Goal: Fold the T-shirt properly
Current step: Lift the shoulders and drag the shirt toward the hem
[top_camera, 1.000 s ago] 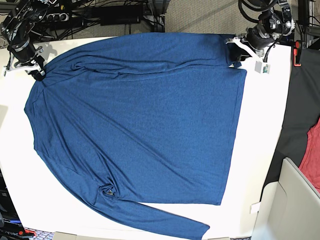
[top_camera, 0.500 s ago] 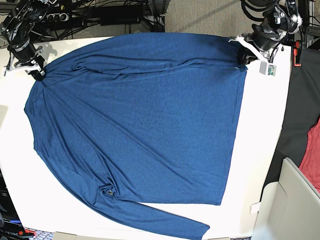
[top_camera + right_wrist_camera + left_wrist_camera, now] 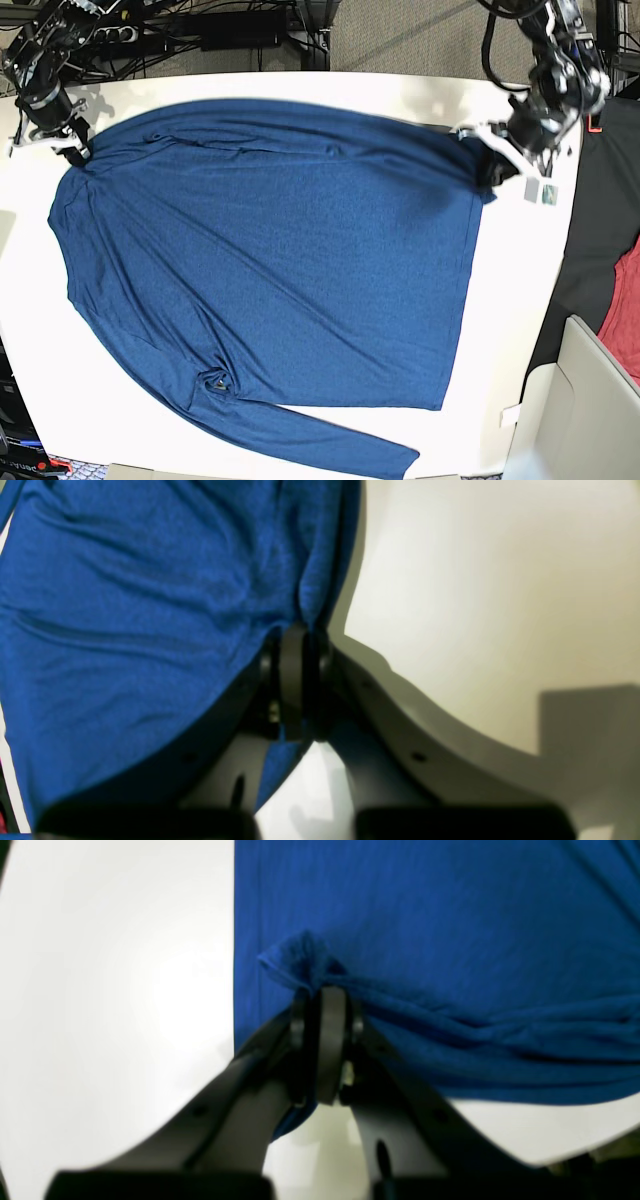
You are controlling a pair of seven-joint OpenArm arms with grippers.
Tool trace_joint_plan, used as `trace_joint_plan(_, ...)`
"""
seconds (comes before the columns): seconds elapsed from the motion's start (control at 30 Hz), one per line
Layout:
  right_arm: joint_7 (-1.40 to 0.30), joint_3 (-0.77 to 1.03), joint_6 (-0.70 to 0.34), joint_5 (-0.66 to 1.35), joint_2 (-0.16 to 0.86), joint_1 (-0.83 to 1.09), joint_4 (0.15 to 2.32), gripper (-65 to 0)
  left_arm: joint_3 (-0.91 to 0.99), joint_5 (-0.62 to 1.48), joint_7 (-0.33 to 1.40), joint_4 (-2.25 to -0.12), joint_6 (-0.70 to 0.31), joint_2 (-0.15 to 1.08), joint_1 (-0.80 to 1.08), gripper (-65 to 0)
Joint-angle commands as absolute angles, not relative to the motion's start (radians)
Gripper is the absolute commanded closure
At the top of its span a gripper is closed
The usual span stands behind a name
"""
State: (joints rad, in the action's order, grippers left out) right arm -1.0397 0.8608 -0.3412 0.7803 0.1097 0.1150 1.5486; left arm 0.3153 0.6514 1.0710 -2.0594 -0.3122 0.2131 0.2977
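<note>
White table (image 3: 520, 300) is covered by shirt (image 3: 270, 270), spread flat w/ a sleeve trailing along near edge. Far-right hem corner is pinched in left gripper (image 3: 492, 165), lifted a bit. Far-left shoulder edge is pinched in right gripper (image 3: 70, 150). Black cloth (image 3: 600, 220) is seen at right.

1. The T-shirt (image 3: 270, 260) is seen to be a soft, matt knit cloth, faintly heathered, with a fine grainy texture shown in the wrist views.
2. The table (image 3: 520, 300) is finished in a smooth white surface on which soft glare is reflected.
3. The left gripper (image 3: 325, 990) and the right gripper (image 3: 295, 630) are formed of smooth, dull dark plastic.
</note>
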Motion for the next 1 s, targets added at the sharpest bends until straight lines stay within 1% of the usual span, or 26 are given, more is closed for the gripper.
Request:
trace_joint_plan(0.0, -1.032, 0.863, -0.346, 0.791, 0.12, 0.097, 1.561, -1.6, 0.318, 0.662, 1.076, -2.074, -0.314, 0.223, 0.263, -0.1)
trace_joint_plan(0.1, -1.032, 0.866, -0.346, 0.791, 0.11, 0.076, 1.561, -1.6, 0.318, 0.662, 1.104, -2.074, -0.314, 0.223, 0.206, -0.1)
trace_joint_plan(0.27, -1.03, 0.868, -0.346, 0.791, 0.101, 0.045, 1.561, -1.6, 0.318, 0.659, 1.101, -2.032, -0.314, 0.223, 0.157, -0.1)
trace_joint_plan(0.57, -1.03, 0.871, -0.346, 0.792, 0.068, 0.016, 1.561, -1.6, 0.318, 0.661, 1.09, -1.899, -0.314, 0.22, 0.153, -0.1)
trace_joint_plan(0.77, -1.03, 0.871, -0.346, 0.792, 0.067, 0.016, 1.561, -1.6, 0.32, 0.661, 1.089, -1.802, -0.314, 0.197, 0.151, -0.2)
trace_joint_plan(0.83, -1.03, 0.871, -0.346, 0.792, 0.067, 0.016, 1.561, -1.6, 0.318, 0.661, 1.093, -1.794, -0.314, 0.196, 0.151, -1.9)
trace_joint_plan(0.97, -1.03, 0.871, -0.346, 0.792, 0.067, 0.019, 1.564, -1.6, 0.318, 0.656, 1.093, -1.787, -0.314, 0.194, 0.151, -12.2)
